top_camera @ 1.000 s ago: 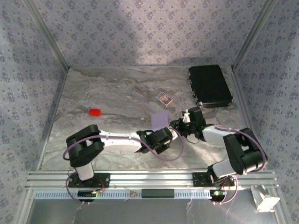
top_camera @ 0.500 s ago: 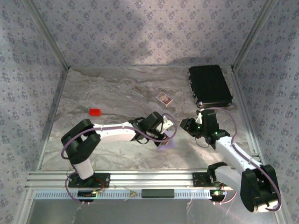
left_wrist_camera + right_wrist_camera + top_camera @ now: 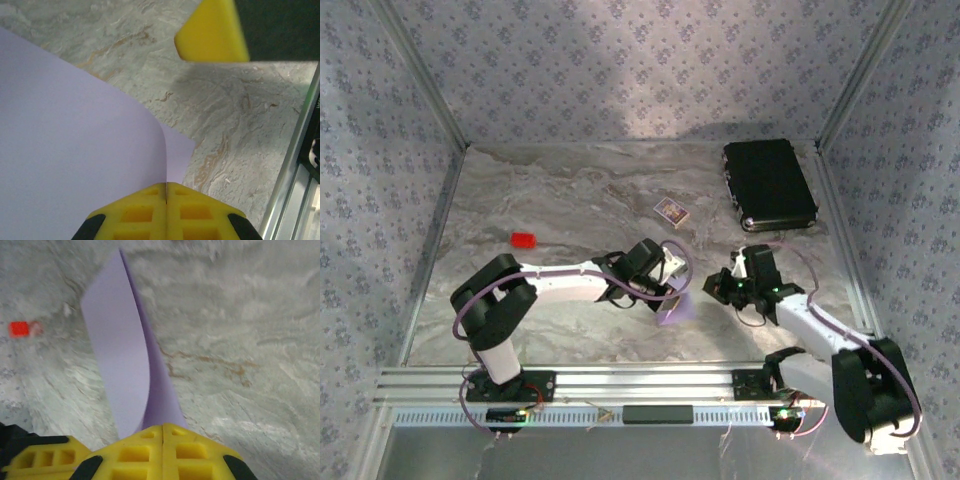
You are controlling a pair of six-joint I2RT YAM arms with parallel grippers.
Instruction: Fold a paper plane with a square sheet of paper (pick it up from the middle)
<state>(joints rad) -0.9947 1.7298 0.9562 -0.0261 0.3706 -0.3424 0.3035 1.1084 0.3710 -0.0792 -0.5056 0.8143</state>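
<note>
Left wrist view: the left gripper [image 3: 166, 186] is clamped on the square sheet of paper [image 3: 75, 150], which spreads across the frame's left. The right gripper [image 3: 163, 429], bottom centre of its own view, is pressed together, the sheet curling up just beyond it.

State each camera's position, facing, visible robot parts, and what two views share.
Top external: above, behind the bases, looking down on the table; both arms show.
Left wrist: on the left arm, facing the square sheet of paper; left gripper shows.
Right wrist: on the right arm, facing that sheet; right gripper shows.
Wrist views share the sheet.
</note>
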